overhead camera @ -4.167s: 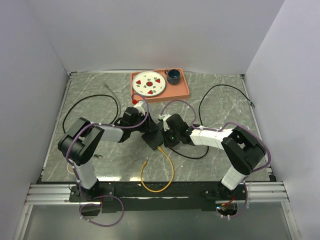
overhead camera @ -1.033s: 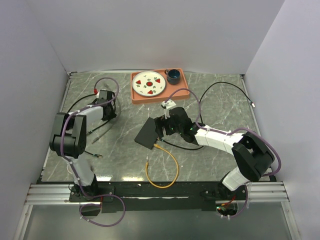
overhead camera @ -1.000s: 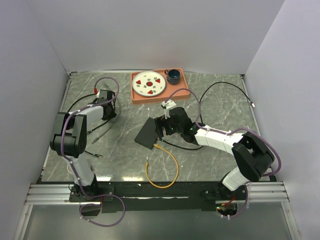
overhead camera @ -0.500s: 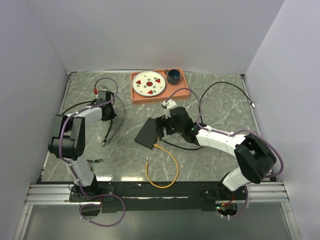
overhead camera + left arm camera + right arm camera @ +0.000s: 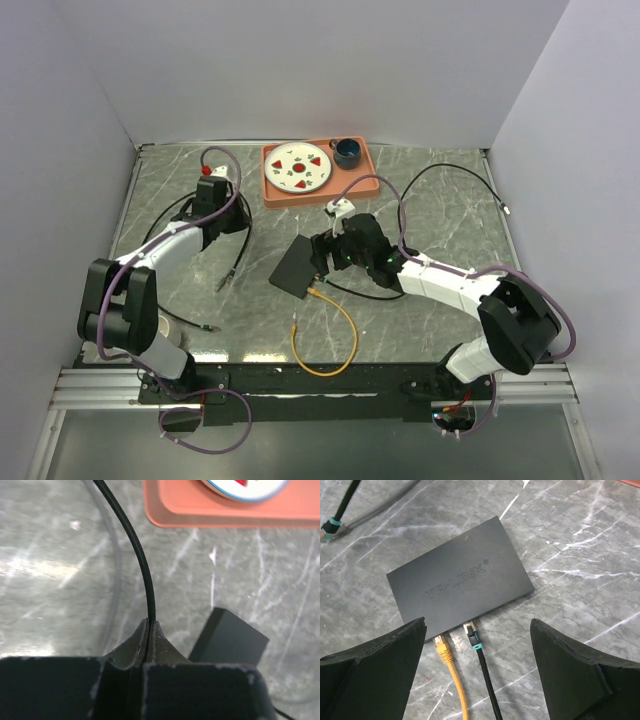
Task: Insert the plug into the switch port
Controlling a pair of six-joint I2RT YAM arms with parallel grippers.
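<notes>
Marbled grey table (image 5: 430,300).
An orange tray (image 5: 352,184), a black box (image 5: 460,582), a yellow cable (image 5: 451,672) and a black cable (image 5: 484,680) are laid on it.

Robotics lab test cell. Plain white walls (image 5: 300,70) enclose a marble-patterned table (image 5: 250,310); an aluminium rail (image 5: 100,385) runs along its near edge.

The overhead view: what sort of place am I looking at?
Probably a robot test booth: plain white walls box in a grey marble-patterned table, two black-and-white robot arms are bolted at its near edge, and a flat matte-black network box lies among loose cables.
</notes>
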